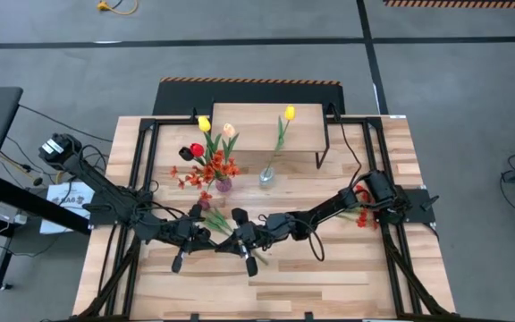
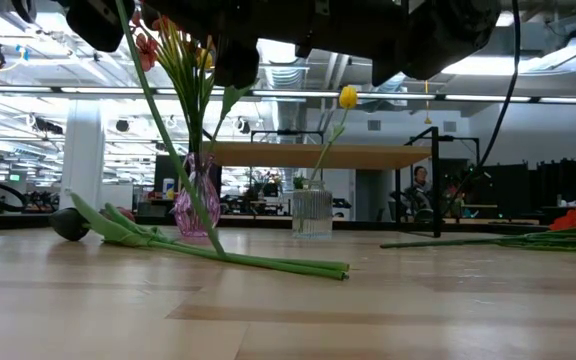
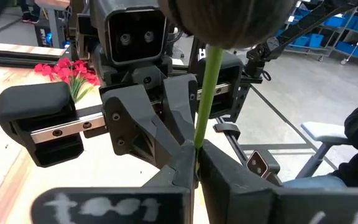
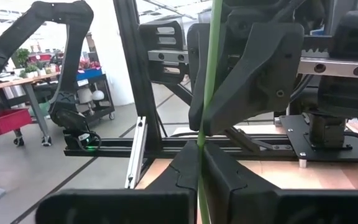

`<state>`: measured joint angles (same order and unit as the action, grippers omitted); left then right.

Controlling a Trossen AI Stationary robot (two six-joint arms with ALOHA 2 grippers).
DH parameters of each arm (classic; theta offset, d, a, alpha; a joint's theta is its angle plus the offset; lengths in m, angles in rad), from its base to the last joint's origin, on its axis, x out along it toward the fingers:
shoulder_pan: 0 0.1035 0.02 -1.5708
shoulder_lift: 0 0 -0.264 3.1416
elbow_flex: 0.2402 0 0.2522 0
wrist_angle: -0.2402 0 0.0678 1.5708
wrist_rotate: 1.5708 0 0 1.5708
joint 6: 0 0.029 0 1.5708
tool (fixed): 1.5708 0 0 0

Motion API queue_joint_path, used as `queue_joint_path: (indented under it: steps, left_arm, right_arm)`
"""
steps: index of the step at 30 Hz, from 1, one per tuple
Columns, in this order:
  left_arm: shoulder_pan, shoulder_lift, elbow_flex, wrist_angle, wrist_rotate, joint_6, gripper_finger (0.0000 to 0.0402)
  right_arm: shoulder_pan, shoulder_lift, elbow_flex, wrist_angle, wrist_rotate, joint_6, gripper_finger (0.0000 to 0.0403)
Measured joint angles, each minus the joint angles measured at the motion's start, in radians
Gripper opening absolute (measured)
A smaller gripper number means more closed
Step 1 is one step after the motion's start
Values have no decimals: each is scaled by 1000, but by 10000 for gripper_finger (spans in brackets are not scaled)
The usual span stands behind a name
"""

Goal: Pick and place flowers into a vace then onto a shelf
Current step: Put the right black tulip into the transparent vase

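Wrist views alone show both tools (image 3: 194, 163) (image 4: 201, 163) pinching one green stem (image 3: 205, 99).

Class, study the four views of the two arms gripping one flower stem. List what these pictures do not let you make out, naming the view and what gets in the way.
- Low view: both grippers are cut off by the top edge.
- Left wrist view: the flower head is blurred and cropped, so its kind is unclear.
- Right wrist view: the stem runs off both edges; no head shows.
- High view: the arms cover where the stem is gripped.
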<state>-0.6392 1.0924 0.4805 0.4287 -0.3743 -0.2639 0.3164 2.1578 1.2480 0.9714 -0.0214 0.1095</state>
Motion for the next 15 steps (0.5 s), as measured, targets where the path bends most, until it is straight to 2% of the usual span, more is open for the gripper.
queue_joint_path:
  steps: [3,11,15]
  left_arm:
    - [0,0,0,18,-4,8,11]
    - [0,0,0,37,-14,70,92]
    - [0,0,0,41,-15,73,113]
  right_arm:
    - [0,-1,0,5,-1,2,2]
    - [2,-2,0,4,-8,7,1]
    - [3,-2,0,2,-9,7,1]
